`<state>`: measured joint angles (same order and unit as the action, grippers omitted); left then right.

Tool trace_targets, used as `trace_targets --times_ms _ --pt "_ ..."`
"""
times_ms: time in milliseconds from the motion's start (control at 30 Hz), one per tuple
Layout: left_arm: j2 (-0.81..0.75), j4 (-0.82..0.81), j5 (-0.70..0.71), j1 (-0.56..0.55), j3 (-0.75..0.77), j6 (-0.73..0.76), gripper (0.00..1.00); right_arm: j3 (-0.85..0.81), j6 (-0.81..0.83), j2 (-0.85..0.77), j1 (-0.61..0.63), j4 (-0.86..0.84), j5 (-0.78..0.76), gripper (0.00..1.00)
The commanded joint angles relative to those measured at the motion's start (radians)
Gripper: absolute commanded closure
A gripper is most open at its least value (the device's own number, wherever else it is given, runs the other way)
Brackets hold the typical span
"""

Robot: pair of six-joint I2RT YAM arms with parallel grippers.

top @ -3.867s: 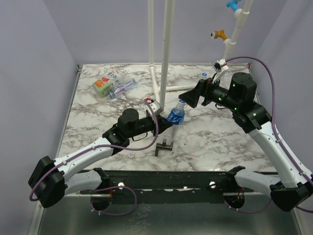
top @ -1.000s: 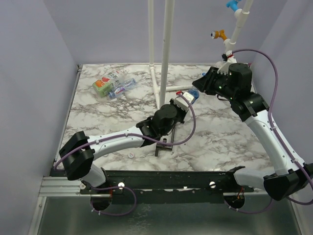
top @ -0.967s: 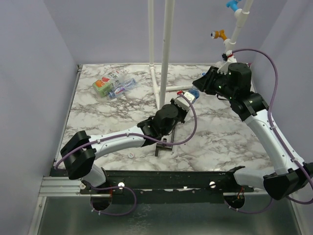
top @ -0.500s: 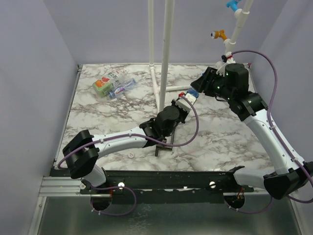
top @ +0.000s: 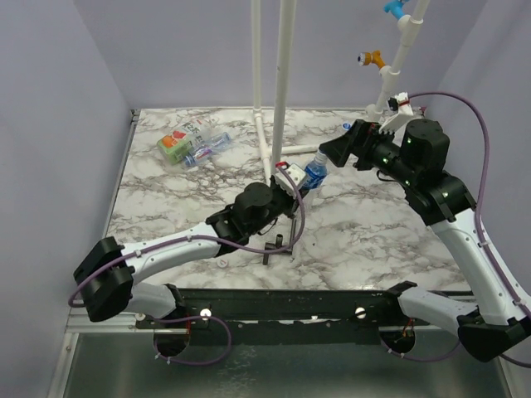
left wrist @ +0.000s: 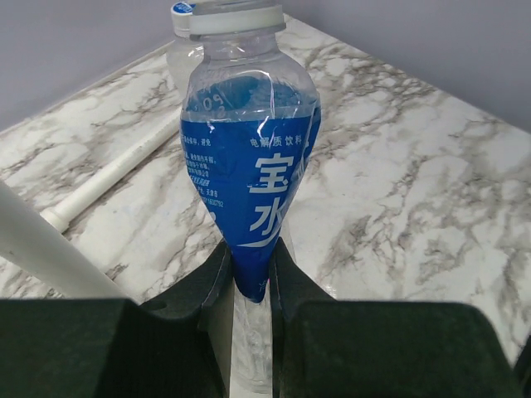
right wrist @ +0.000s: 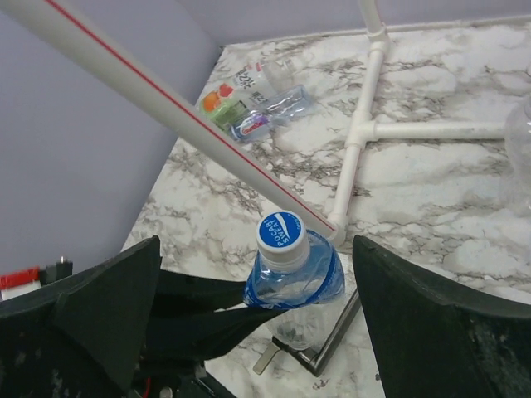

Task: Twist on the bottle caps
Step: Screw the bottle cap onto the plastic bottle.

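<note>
Pinching the blue-labelled bottle point(left wrist: 249, 157) by its middle, the left gripper point(left wrist: 249, 274) is holding it clenched between both fingers. The bottle is pointing neck up above the marble tabletop point(top: 373, 224), just beside the tall white pipes point(top: 282, 83). A white-and-blue cap point(right wrist: 282, 231) is sitting on the bottle's neck. The right gripper point(top: 330, 152) is hovering over that cap with its fingers point(right wrist: 108, 307) spread wide, one on each side and neither touching it. A second clear bottle point(left wrist: 177, 46), also capped, is standing on the tabletop just behind. Well apart, near the far left corner, a bottle with a green, orange and red label point(top: 174, 146) is lying on its side, touching another clear bottle point(top: 209, 147). A black T-shaped tool point(top: 278, 247) is lying near the front edge, by the left arm.
</note>
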<state>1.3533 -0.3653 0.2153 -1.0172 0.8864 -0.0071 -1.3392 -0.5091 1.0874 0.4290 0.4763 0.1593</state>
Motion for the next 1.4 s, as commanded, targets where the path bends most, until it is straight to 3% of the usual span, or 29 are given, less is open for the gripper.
trace_targets --times_ms 0,100,300,500,567,633,900,1367 --pt "-0.131 0.03 -0.337 0.092 -0.059 -0.106 1.0 0.035 0.108 -0.015 0.001 -0.08 0.173 0.0" --pt "-0.21 0.054 -0.503 0.156 -0.098 -0.141 1.0 0.041 0.13 0.005 -0.019 -0.131 0.309 0.0" --pt "-0.34 0.104 -0.699 0.262 -0.135 -0.195 1.0 0.067 0.071 0.052 -0.202 -0.332 0.814 0.0" --pt "-0.372 0.098 -0.884 0.301 -0.125 -0.244 1.0 0.201 -0.256 0.11 -0.245 -0.853 1.145 0.0" --pt "-0.363 0.053 -0.936 0.309 -0.125 -0.281 1.0 0.26 -0.398 0.114 -0.244 -1.086 1.165 0.0" --pt "-0.35 0.014 -0.979 0.315 -0.125 -0.311 1.0 0.291 -0.459 0.118 -0.235 -1.172 1.162 0.0" --pt "-0.283 -0.12 -1.041 0.316 -0.128 -0.388 1.0 0.351 -0.48 0.106 -0.161 -1.226 1.086 0.02" --pt "-0.243 -0.199 -1.053 0.317 -0.145 -0.438 1.0 0.364 -0.503 0.096 -0.138 -1.247 1.032 0.21"
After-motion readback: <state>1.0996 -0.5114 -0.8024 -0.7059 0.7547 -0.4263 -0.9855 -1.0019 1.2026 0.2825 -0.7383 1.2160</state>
